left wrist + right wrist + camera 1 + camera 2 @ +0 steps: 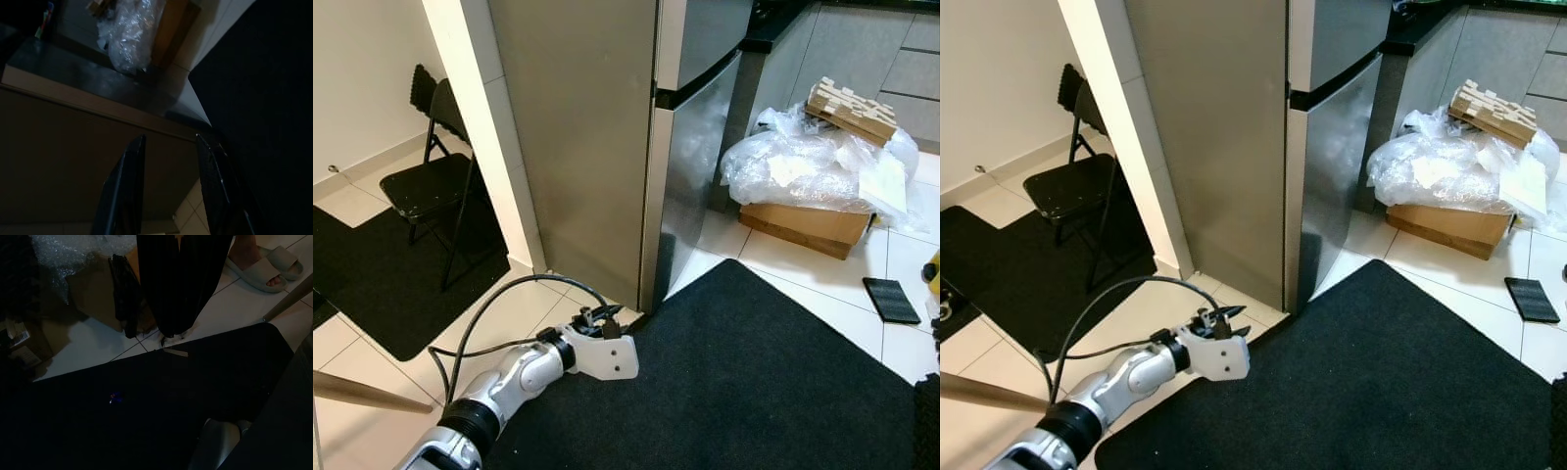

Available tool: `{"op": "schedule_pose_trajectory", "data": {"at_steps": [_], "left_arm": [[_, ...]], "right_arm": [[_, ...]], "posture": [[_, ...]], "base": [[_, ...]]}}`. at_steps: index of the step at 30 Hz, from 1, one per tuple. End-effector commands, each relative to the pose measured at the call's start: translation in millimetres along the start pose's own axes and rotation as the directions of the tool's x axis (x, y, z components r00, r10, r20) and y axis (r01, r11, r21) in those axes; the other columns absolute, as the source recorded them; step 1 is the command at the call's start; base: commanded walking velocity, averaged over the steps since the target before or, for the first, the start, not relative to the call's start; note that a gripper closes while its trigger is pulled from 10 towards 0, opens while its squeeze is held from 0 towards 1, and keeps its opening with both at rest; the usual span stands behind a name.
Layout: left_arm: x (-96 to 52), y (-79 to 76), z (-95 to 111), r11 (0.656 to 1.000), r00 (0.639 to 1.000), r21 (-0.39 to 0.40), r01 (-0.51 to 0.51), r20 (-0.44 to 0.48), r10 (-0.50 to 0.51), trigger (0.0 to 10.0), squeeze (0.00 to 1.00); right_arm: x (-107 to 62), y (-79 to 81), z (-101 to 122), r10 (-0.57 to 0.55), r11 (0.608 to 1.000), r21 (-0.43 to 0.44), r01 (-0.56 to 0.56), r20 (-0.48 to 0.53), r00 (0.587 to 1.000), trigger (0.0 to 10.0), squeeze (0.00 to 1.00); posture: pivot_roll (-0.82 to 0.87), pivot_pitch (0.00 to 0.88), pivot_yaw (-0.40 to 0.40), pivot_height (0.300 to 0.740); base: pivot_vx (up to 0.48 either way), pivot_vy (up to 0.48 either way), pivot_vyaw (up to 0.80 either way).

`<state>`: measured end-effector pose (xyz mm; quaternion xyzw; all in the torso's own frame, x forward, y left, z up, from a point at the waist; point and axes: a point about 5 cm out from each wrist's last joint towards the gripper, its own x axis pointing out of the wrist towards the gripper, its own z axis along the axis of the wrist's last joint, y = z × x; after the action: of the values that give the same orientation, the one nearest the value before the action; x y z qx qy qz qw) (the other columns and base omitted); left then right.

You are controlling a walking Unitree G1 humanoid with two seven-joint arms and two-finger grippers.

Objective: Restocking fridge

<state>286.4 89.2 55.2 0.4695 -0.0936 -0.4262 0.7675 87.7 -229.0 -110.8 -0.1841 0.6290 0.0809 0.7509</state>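
Observation:
A tall stainless-steel fridge [607,147] stands ahead with both doors closed, a dark seam [697,80] dividing the upper door from the lower. My left gripper [1221,317] is held low near the floor, just in front of the fridge's bottom corner and apart from it. In the left wrist view its two black fingers [128,181] stand apart with nothing between them, so the left gripper [170,138] is open and points at the fridge's side. A black cable [499,304] loops over the left arm.
A black mat [734,382] covers the floor before the fridge. A cardboard box [808,227] under crumpled plastic [813,162] sits at the right. A black folding chair [435,176] stands at the left. A person's sandalled foot [266,267] stands on tiles.

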Motion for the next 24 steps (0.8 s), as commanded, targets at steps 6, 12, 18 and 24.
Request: {"op": "schedule_pose_trajectory", "data": {"at_steps": [6,12,18,24], "left_arm": [[3.8,-0.6,0.1,1.000,1.000,-0.001,0.009,0.004,-0.009,10.0,0.00],[6.1,-1.7,3.4,1.000,1.000,0.002,0.014,0.008,-0.014,10.0,0.00],[7.4,-2.3,4.3,1.000,1.000,0.006,0.021,0.013,-0.021,10.0,0.00],[5.5,-4.5,1.7,1.000,1.000,-0.006,0.014,0.004,-0.014,10.0,0.00]], "right_arm": [[0.3,2.2,9.4,0.004,1.000,0.003,-0.004,0.039,0.999,10.0,0.00],[0.2,2.2,9.9,0.006,1.000,0.000,-0.006,0.045,0.999,10.0,0.00],[0.4,4.2,6.4,0.009,1.000,0.002,-0.009,0.036,0.999,10.0,0.00],[0.4,5.2,3.9,0.009,1.000,0.004,-0.010,0.031,0.999,10.0,0.00]], "posture": [[0.01,0.000,0.045,0.740],[0.01,0.000,0.045,0.740],[0.00,0.000,0.045,0.740],[0.00,0.000,0.044,0.740]], "base": [[0.000,0.000,0.00],[0.000,0.000,0.00],[0.000,0.000,0.00],[0.000,0.000,0.00]]}}
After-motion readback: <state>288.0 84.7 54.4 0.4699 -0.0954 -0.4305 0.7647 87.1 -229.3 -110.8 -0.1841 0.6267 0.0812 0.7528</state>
